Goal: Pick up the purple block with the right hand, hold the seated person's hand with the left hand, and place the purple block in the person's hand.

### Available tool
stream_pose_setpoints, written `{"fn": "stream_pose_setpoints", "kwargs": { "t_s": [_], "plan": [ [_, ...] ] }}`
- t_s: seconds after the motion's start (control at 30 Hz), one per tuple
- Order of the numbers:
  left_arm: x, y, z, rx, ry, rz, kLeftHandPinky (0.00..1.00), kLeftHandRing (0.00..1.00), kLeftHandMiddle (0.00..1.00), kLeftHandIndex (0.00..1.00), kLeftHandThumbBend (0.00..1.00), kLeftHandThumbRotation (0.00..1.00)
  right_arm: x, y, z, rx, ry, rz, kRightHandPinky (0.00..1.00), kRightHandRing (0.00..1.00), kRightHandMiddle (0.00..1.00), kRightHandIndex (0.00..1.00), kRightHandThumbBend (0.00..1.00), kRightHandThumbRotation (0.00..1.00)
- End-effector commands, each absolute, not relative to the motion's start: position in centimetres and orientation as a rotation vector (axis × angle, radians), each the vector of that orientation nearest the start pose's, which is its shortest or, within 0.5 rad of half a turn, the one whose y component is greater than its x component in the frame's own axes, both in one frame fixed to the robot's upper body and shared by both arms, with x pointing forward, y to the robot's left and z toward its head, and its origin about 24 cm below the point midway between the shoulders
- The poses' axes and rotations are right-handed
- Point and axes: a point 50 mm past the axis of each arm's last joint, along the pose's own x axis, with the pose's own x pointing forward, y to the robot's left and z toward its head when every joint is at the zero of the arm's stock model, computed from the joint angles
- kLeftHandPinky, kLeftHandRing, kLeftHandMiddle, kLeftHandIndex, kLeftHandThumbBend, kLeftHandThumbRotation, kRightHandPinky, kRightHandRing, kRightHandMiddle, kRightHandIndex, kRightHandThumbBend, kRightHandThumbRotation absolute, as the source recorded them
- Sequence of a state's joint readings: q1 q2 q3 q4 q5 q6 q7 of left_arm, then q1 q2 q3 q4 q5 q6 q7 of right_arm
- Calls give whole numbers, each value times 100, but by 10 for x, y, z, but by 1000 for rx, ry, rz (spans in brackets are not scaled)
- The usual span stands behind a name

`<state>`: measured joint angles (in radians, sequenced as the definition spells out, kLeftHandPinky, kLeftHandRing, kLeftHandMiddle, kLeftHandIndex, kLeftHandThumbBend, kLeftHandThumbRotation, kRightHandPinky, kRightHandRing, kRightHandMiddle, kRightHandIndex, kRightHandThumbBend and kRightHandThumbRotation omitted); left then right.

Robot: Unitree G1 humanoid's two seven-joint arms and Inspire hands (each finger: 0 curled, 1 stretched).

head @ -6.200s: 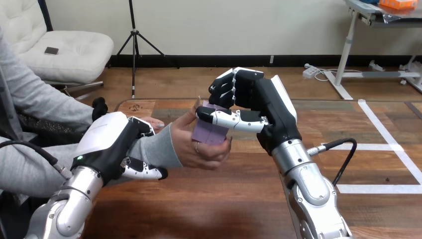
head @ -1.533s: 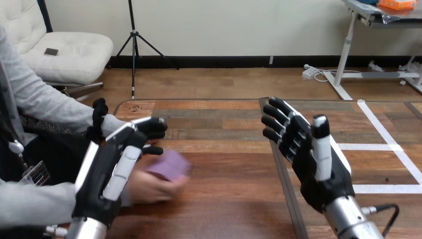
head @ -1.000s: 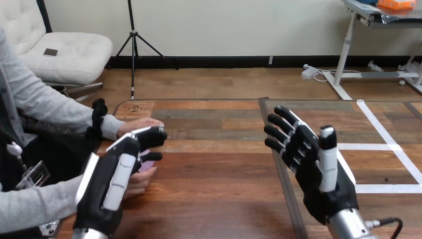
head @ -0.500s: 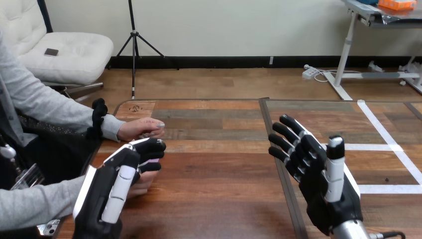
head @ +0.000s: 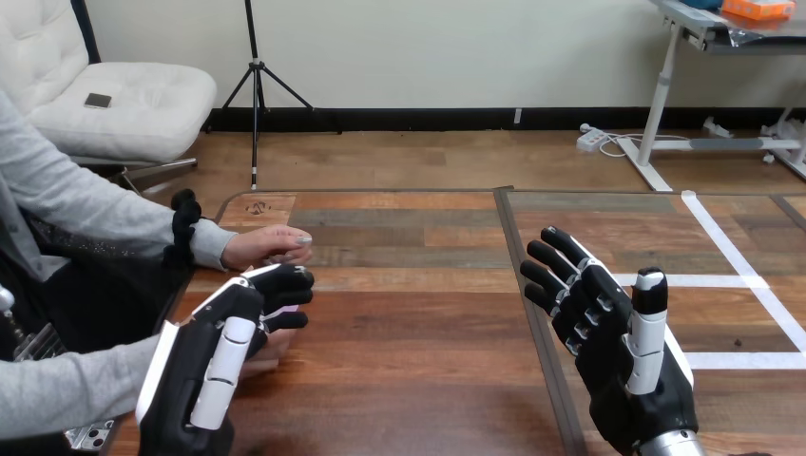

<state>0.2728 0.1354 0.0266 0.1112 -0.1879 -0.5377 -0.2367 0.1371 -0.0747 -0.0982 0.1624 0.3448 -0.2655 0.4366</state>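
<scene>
From the head view, the robot's black-and-white left hand (head: 214, 351) stands in the lower left of the frame, over the brown wooden plank table (head: 418, 323). Its fingers are loosely bent and slack, clamped on nothing that I can make out. Just behind it lies the person's hand at the lower left (head: 269, 350), touching or nearly touching it. A thin sliver of the small purple block (head: 284, 312) peeks out there, seemingly resting in that hand, though most of it is hidden. The person's other hand (head: 269, 245) rests on the table further up the left side, apart from both. The robot's right hand (head: 618, 332) stands at the lower right, spread wide and empty, well apart from all this.

The delivery looks made. 2 risks remain, I'd judge: the left hand sits so close that any sideways swing could knock the person's hand and tip the block out, and the block's seat cannot be checked while it stays covered.
</scene>
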Motion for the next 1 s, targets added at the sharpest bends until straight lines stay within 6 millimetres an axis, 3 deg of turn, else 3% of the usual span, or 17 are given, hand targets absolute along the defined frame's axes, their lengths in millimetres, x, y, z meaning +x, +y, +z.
{"fn": "stream_pose_setpoints", "kwargs": {
  "t_s": [0.0,0.63,0.97],
  "plan": [
    [196,189,31,-9,-267,-103,64,72,72,67,60,89,223,-182,18,250,-130,223,97,92,91,89,99,100],
    [199,192,35,26,-273,-99,62,73,71,67,61,87,226,-178,21,258,-138,221,96,91,90,89,95,100],
    [201,194,37,33,-297,-120,65,74,74,72,55,87,228,-177,22,259,-142,226,95,91,90,89,95,100]
  ]
}}
